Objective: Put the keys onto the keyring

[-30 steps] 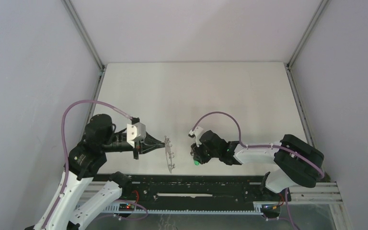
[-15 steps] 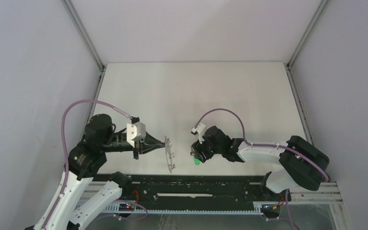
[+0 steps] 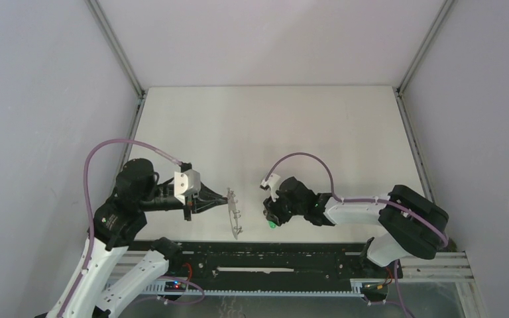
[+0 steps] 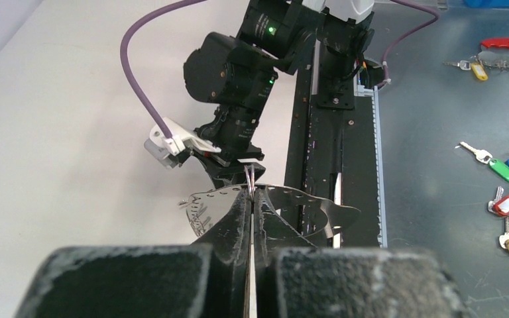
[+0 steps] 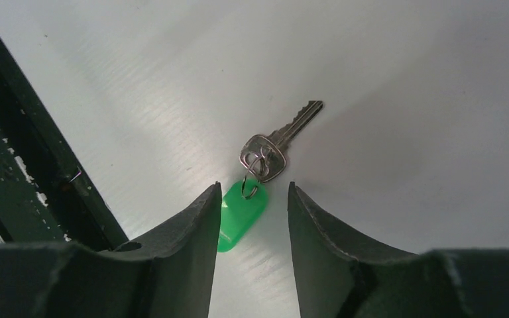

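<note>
- The left gripper (image 3: 224, 199) has its jaws closed tight on the keyring (image 3: 236, 214), pinching the rim of the band. It holds the keyring on edge above the near part of the table (image 3: 272, 132).
- Seen from the left wrist, the keyring (image 4: 285, 194) curves away to both sides of the pinched fingertips (image 4: 242, 205). Its open side faces the right arm, which probably gives that arm a steady target to thread a key onto.
- The green-tagged key (image 5: 265, 156) lies flat on the table, well apart from the keyring, with its blade pointing away from the right wrist camera.
- Its green tag (image 5: 240, 217) hangs off the key head by a small wire loop.
- The right gripper (image 5: 253, 195) stands over the key with its jaws parted and nothing clamped. One finger is on each side of the tag, and the left-hand one is just at the tag's edge, most likely lined up to close on it.
- No blue-tagged key shows on the table. Spare tagged keys (image 4: 504, 169) lie on the metal surface beyond the rail.
</note>
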